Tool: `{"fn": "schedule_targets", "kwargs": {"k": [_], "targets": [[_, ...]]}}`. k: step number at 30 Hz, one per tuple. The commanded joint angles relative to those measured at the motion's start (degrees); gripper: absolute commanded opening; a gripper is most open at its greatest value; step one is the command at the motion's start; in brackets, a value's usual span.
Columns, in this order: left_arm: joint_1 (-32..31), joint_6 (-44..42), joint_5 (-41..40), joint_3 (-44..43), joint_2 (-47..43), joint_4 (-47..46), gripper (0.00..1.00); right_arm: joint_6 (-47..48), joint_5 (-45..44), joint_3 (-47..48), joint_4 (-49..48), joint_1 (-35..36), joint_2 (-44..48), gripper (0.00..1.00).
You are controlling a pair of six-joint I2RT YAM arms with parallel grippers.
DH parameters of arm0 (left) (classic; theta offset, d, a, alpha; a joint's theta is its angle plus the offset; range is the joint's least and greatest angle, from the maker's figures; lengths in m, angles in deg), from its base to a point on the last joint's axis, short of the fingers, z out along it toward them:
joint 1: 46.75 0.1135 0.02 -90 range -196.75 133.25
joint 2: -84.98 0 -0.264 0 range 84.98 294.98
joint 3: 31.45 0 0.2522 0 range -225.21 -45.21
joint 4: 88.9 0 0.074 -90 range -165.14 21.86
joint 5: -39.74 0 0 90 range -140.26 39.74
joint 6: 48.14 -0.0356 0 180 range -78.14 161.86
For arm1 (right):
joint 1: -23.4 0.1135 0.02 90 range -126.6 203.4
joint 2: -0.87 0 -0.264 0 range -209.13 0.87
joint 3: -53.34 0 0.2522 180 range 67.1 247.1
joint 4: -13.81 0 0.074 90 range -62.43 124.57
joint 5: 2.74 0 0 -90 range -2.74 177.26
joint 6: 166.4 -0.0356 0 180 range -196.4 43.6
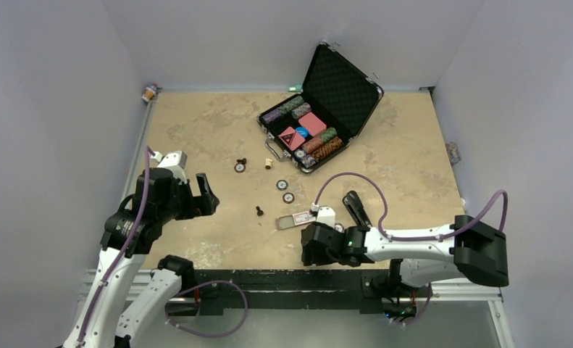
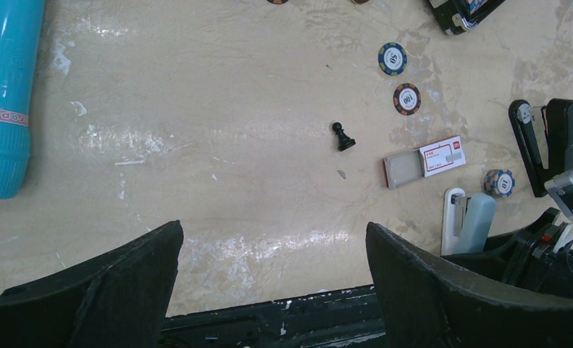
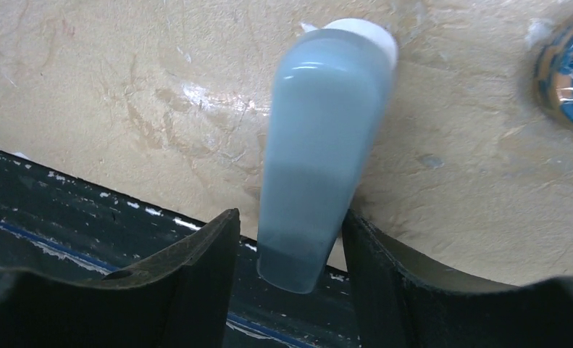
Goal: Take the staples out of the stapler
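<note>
Two jaws of the right gripper (image 3: 290, 217) stand partway closed astride the pale teal stapler (image 3: 319, 145), grip unclear. The black stapler (image 2: 562, 127) lies just beyond it, lengthwise away from the bases, well apart from the wide-open left gripper (image 2: 274, 230).

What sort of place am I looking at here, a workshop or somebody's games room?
Most likely a robot test cell: two robot arms mounted at a table edge, bare white walls closing it in, and unrelated props: a poker chip case, a chess pawn and two staplers.
</note>
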Motion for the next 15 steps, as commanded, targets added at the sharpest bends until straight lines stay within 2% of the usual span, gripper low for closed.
{"fn": "schedule_targets", "kwargs": {"k": [1, 10, 15], "targets": [[0.4, -1.1, 0.1, -1.9, -0.1, -1.0, 1.0, -4.0, -3.3, 3.5, 4.7, 2.2, -4.0, 0.57], [0.3, -1.1, 0.2, -1.8, -0.2, -1.0, 1.0, -8.0, -4.8, 6.8, 9.2, 4.5, -8.0, 0.56], [0.4, -1.1, 0.2, -1.8, -0.3, -0.9, 1.0, -14.1, -5.9, 8.5, 14.9, 5.4, -7.2, 0.6]]}}
